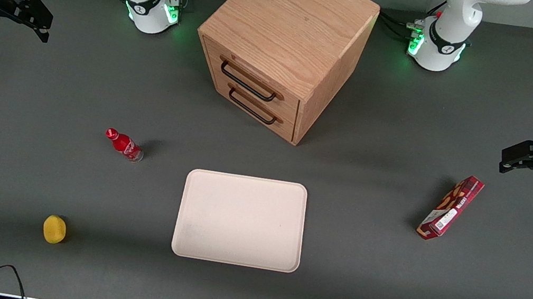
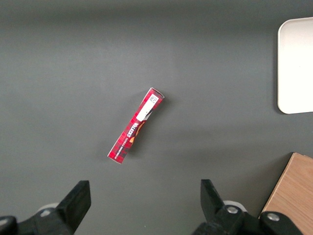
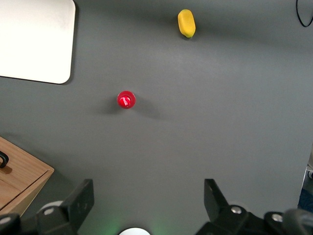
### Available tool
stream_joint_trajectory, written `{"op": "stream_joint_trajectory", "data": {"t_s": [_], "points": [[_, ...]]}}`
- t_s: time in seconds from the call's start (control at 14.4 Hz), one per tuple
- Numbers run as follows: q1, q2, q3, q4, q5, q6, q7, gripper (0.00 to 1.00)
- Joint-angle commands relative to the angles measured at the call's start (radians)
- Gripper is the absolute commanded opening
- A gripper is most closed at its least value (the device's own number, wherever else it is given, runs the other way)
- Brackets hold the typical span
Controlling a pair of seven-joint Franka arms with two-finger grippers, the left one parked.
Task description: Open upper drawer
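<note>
Nearest the front camera, a yellow sponge-like lump [image 1: 54,229] and a pale matte tray [image 1: 240,219] with rounded corners; farther off, an upright red bottle [image 1: 124,145]. Farther still, the oak-grain cabinet [image 1: 290,30], its upper drawer [image 1: 251,78] shut above the bottom drawer [image 1: 254,107]. Gripper [image 1: 26,14] hangs well off at the working arm's end, fingers spread, empty. Drawer probably rigid, light, sliding; best taken at the middle of its thin black bar handle [image 1: 249,81], smooth metal.

Light-oak upper drawer [image 1: 257,74] with black handle [image 1: 247,82], black end effector [image 1: 36,17], grey table [image 1: 359,271].
</note>
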Motion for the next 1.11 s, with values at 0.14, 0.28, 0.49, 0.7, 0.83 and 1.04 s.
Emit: {"op": "stream_joint_trajectory", "data": {"t_s": [0.14, 0.28, 0.49, 0.7, 0.83, 1.04], "points": [[0.001, 0.019, 0.004, 0.037, -0.017, -0.016, -0.005, 1.0], [0.004, 0.026, 0.002, 0.035, -0.013, -0.016, -0.009, 1.0], [0.003, 0.054, 0.004, 0.043, 0.024, -0.008, 0.009, 1.0], [-0.057, 0.059, -0.007, 0.044, 0.211, -0.002, 0.03, 1.0], [-0.059, 0.059, 0.007, 0.037, 0.239, 0.01, 0.033, 1.0], [-0.057, 0.062, 0.077, 0.008, 0.242, 0.015, 0.078, 1.0]]}}
